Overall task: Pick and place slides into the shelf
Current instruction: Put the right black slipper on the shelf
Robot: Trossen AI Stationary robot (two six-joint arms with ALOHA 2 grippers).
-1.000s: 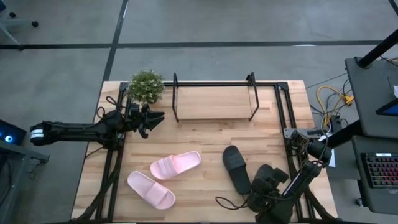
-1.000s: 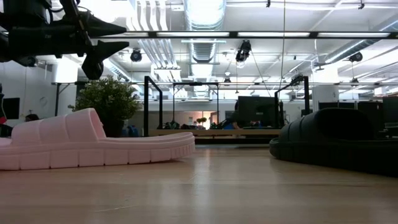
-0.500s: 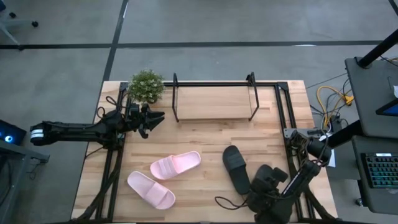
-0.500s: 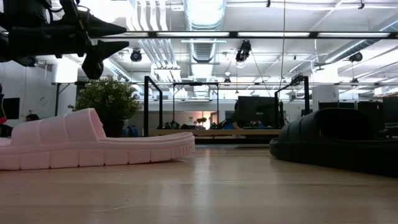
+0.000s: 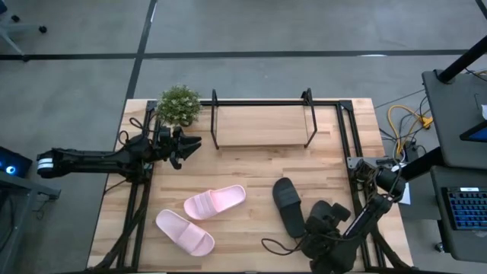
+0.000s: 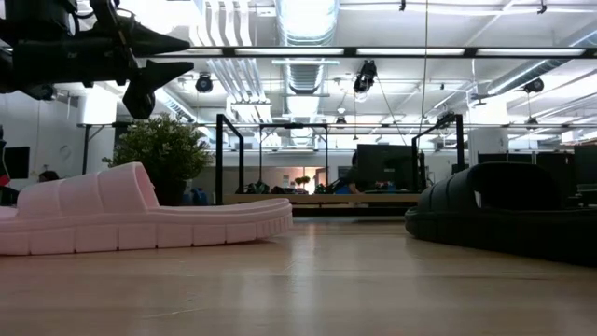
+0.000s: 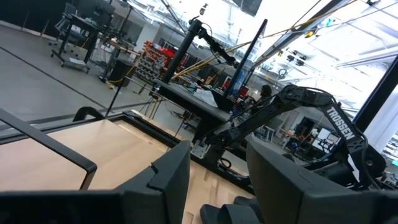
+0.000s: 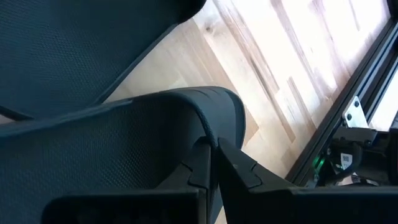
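Two pale pink slides lie sole-down at the table's near left. A black slide lies to their right, and in the low view it rests on the wood. My right gripper is over a second black slide, just right of that one, shut on a black strap. The shelf stands at the far middle of the table. My left gripper hangs open above the table, left of the shelf, and holds nothing. My right gripper pinches the rim of a black slide's strap between its two fingers. The fingers slant down onto it from the table's near right. Whether the slide is lifted off the wood does not show.
A small potted plant stands at the far left corner, beside the shelf. Black frame rails run along the table's left and right sides. Bare wood lies between the shelf and the slides.
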